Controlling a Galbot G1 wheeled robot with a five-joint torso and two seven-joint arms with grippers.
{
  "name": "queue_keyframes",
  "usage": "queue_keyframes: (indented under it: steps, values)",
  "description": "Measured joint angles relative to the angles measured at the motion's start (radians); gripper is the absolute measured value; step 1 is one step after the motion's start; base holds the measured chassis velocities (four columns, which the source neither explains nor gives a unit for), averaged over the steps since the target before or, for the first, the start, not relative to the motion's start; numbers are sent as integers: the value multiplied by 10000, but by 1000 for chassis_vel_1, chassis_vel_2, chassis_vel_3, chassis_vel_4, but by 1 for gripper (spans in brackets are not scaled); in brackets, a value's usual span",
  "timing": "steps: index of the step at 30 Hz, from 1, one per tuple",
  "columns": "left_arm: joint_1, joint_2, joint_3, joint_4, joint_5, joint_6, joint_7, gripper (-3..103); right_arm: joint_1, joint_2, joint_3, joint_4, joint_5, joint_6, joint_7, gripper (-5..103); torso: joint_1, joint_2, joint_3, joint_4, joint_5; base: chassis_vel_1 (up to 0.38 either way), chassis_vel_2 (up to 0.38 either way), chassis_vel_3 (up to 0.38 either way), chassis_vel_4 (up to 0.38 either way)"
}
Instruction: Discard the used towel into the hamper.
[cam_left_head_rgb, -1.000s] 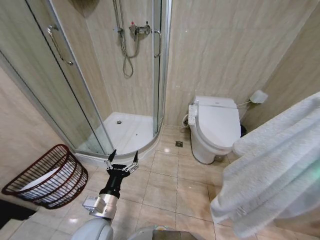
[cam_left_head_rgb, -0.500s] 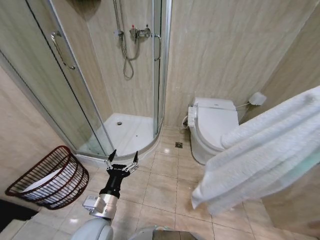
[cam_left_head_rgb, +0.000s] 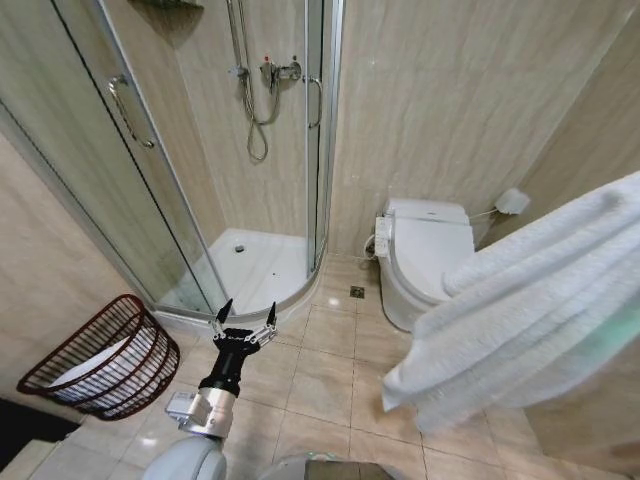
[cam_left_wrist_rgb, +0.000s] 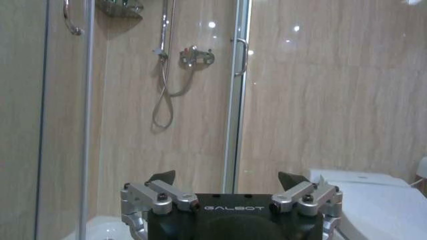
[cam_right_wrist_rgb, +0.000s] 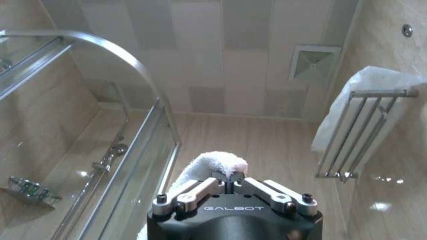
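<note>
Bathroom scene, tiled floor (cam_left_head_rgb: 320, 385), shower stall (cam_left_head_rgb: 255, 265) at back left, toilet (cam_left_head_rgb: 425, 255) to the right of it. Hamper (cam_left_head_rgb: 100, 358) on the floor at far left, against the wall, tipped toward the robot, something white inside; well apart from both grippers. Left gripper (cam_left_head_rgb: 243, 322) held low over the tiles in front of the shower threshold, fingers spread wide, nothing between them; same seen from the left wrist (cam_left_wrist_rgb: 230, 181), pointing at the shower wall with mixer and hose (cam_left_wrist_rgb: 163, 95). Right gripper (cam_right_wrist_rgb: 229, 180) pointed up toward the ceiling, fingers pinched tight on a fold of white towel (cam_right_wrist_rgb: 213, 167). From the head, towel (cam_left_head_rgb: 520, 310) hanging large across the right side, draped down in front of the toilet's near edge, lowest corner above the floor tiles, clear of the hamper. Towel rail (cam_right_wrist_rgb: 357, 132) on the wall with another white cloth (cam_right_wrist_rgb: 383, 82) over its top, seen from the right wrist.
</note>
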Motion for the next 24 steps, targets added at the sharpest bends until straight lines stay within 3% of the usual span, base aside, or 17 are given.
queue_keyframes:
  steps: [24]
  values:
    - [0, 0, 0, 0, 0, 0, 0, 100, 49, -6, -191, 8, -64, 10, -32, 2, 435, 1048, 616, 0, 0, 0, 0, 0, 0]
